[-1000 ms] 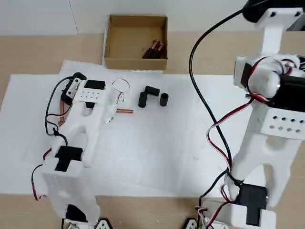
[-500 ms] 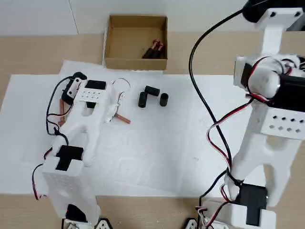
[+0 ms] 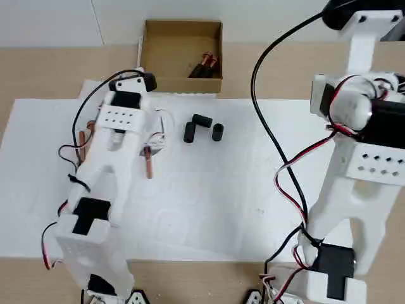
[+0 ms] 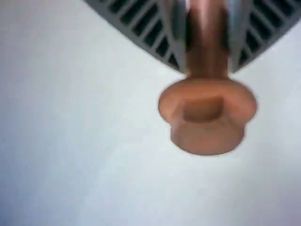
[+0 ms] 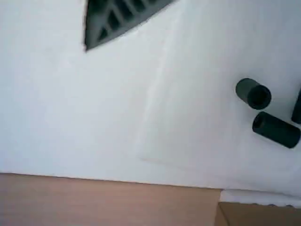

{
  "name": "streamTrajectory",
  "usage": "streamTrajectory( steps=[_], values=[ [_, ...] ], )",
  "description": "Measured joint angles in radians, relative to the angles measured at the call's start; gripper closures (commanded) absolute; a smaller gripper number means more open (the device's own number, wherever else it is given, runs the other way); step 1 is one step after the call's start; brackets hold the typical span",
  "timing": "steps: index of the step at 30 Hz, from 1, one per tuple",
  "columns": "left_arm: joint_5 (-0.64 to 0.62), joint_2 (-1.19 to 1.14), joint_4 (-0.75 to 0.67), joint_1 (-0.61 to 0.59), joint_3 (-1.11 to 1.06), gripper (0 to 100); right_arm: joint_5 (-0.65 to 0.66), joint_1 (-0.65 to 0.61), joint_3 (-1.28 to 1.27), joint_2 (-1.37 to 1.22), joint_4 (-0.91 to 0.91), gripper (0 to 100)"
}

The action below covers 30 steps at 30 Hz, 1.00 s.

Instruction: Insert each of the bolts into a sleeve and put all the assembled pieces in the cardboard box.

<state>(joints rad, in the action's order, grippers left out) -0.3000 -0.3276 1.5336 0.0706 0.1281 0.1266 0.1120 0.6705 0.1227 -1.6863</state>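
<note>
Currently: left gripper (image 3: 150, 152), fingers pinching the shank of one copper bolt (image 3: 149, 167), head end pointing away from the jaws, over the white sheet (image 3: 253, 190). Three black sleeves (image 3: 202, 120) lie loose on the sheet nearby, apart from the bolt. Cardboard box (image 3: 152, 60), beyond them, holds assembled pieces (image 3: 204, 66). Right gripper (image 5: 120, 21) is above the sheet; its closure cannot be told.
</note>
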Motion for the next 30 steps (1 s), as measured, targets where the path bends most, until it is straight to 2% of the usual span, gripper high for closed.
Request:
streamTrajectory(
  steps=[4,6,12,16,30],
  values=[
    [0.273,-0.005,0.014,-0.034,-0.002,99,0.000,0.000,0.000,0.000,0.000,81.6],
    [0.327,-0.037,0.014,-0.044,-0.002,99,0.000,0.000,-0.005,0.000,0.000,81.6],
    [0.359,-0.170,-0.015,-0.069,-0.002,99,0.000,0.000,-0.005,0.000,0.000,81.6],
    [0.370,-0.201,-0.038,-0.077,-0.002,93,0.000,0.000,-0.005,0.000,0.000,81.6],
    [0.379,-0.176,-0.051,-0.086,-0.002,94,0.000,0.000,-0.017,0.000,0.000,81.6]
  ],
)
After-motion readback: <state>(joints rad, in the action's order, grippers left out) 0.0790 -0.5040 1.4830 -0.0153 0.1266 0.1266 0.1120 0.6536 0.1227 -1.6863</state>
